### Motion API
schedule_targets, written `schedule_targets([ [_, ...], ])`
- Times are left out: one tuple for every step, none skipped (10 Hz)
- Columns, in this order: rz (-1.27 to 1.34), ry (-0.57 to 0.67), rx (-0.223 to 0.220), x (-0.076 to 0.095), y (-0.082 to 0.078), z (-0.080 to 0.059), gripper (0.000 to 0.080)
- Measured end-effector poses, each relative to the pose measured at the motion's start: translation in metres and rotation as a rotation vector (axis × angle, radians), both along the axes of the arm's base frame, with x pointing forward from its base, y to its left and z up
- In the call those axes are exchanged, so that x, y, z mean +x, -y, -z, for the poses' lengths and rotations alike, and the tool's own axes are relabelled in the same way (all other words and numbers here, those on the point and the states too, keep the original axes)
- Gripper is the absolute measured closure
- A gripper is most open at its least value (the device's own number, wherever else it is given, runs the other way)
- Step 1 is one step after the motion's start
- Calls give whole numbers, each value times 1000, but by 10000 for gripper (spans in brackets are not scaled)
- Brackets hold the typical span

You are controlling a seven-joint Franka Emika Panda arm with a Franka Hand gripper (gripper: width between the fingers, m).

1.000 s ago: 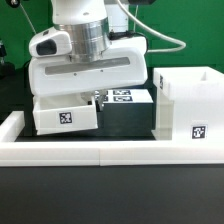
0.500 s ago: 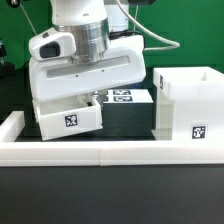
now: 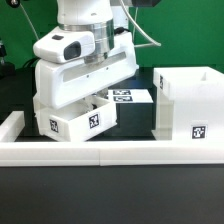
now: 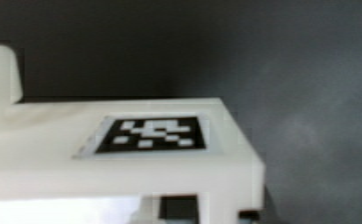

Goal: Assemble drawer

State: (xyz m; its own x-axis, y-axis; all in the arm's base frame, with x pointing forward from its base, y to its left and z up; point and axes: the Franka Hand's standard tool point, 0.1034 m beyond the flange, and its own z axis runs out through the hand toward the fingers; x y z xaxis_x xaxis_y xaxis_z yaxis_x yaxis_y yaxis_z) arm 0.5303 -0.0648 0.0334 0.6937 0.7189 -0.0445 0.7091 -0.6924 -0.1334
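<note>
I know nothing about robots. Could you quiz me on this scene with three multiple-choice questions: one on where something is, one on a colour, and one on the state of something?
1. In the exterior view, where does the tall shell stand?
A) on the left
B) on the right
C) under the arm

2. What colour is the table?
A) white
B) red
C) black

3. How does the small tray at the gripper sit?
A) tilted
B) level
C) upside down

Answers:
1 B: the shell fills that view's right side.
2 C: the bare surface between the parts is black.
3 A: its tagged front slants, with the end on that view's right higher.
</note>
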Motion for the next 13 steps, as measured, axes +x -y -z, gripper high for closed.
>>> schedule_targets([
  [-74, 3, 6, -1, 2, 0, 758],
  [-117, 3, 7, -1, 3, 1, 758],
  [-201, 6, 14, -1, 5, 1, 758],
  [-270, 7, 16, -2, 6, 1, 758],
  [-373, 23, 13, -2, 5, 3, 758],
  [-471, 28, 13, -4, 2, 5, 758],
  [-557, 31, 16, -4, 2, 6, 758],
  [-603, 32, 20, -4, 3, 6, 758],
  [-663, 30, 22, -5, 6, 7, 758],
  [-668, 29, 22, -5, 7, 7, 758],
  [-660, 28, 21, -5, 7, 7, 758],
  [-659, 28, 21, -6, 7, 7, 758],
  [-660, 27, 21, -6, 7, 8, 758],
])
